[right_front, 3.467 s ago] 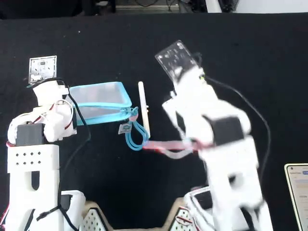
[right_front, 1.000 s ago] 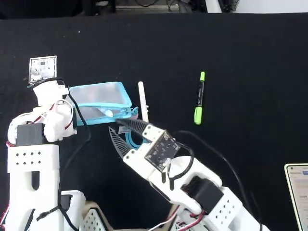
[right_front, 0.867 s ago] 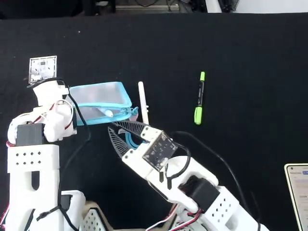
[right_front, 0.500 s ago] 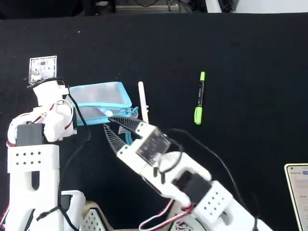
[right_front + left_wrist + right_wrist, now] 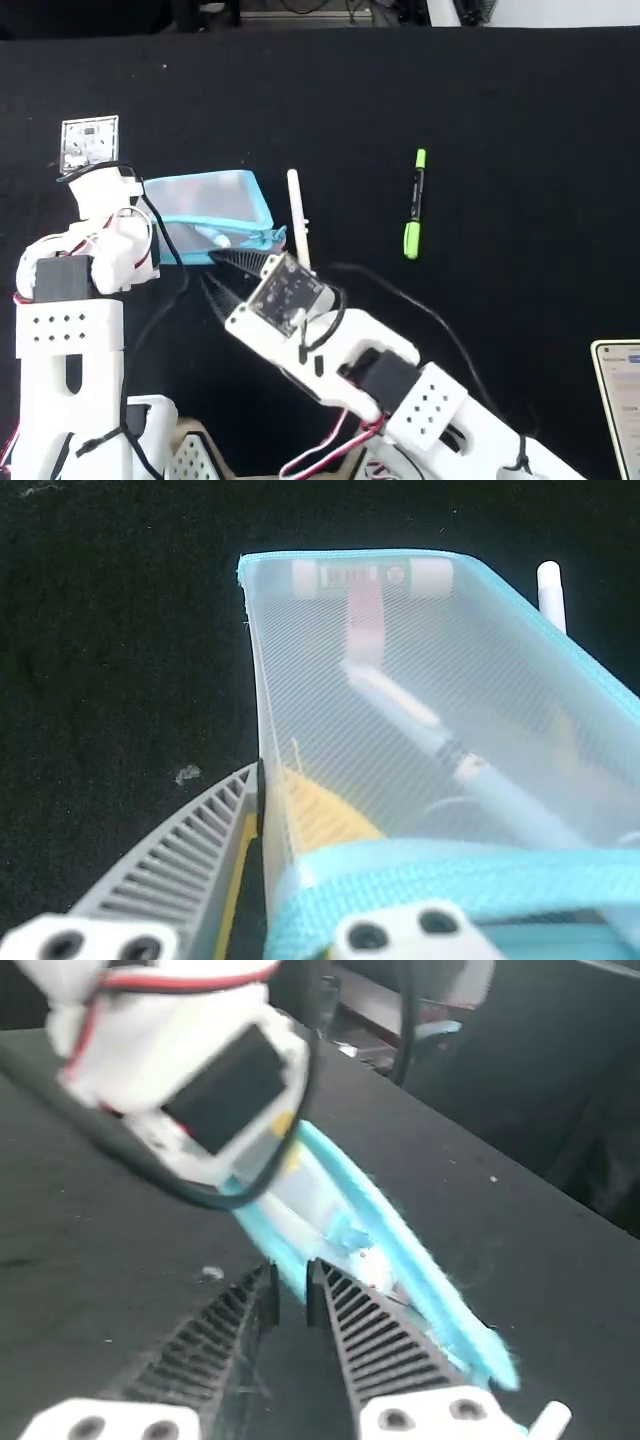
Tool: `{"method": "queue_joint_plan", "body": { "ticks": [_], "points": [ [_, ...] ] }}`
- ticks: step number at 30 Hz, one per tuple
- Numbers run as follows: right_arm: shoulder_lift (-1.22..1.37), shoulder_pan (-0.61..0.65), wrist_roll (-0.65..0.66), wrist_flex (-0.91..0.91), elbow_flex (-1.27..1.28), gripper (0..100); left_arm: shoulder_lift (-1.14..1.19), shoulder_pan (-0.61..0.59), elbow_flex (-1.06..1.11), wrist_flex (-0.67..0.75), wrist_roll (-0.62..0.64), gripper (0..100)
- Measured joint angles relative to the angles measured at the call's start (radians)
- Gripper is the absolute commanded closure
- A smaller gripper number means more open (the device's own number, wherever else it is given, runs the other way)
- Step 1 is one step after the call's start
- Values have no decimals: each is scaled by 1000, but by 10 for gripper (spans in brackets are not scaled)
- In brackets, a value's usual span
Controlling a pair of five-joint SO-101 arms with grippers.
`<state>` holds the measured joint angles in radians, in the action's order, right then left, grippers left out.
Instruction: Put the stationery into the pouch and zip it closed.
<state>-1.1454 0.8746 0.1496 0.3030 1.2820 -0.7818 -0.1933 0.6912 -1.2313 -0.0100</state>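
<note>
The pouch [image 5: 205, 205], translucent with teal trim, lay on the black table [image 5: 520, 110], and everything else is placed from it. The left tool [image 5: 268, 805] was clamped on the pouch's end wall, one grey ribbed finger [image 5: 185, 870] pressed against the outside of the fabric, holding that end up off the table. Through the wall in the left wrist view a white pen-like item [image 5: 440, 750] lay slanted inside the pouch, with a pink piece [image 5: 365, 620] toward the far end; what the pink piece was I could not tell.

The right tool [image 5: 292, 1288] sat at the pouch's long teal zipper edge, on the side nearer the arm bases. Its two black ribbed fingers [image 5: 365, 1335] stood a narrow gap apart, with nothing visibly caught between them; the tips were just short of the teal edge.

A white pen [image 5: 298, 222] lay on the table just beside the pouch's end opposite the left tool, not inside. A green highlighter [image 5: 413, 205] lay well apart from the pouch, beyond the white pen, also on the table.
</note>
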Motion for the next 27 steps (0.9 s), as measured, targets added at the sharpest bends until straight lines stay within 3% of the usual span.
{"method": "queue_joint_plan", "body": {
  "ticks": [12,27],
  "points": [
    [-8,14,0,12,0,946,0,0,0,0,0,970],
    [-150,-109,-2,34,2,946,0,0,0,0,0,970]
  ]
}}
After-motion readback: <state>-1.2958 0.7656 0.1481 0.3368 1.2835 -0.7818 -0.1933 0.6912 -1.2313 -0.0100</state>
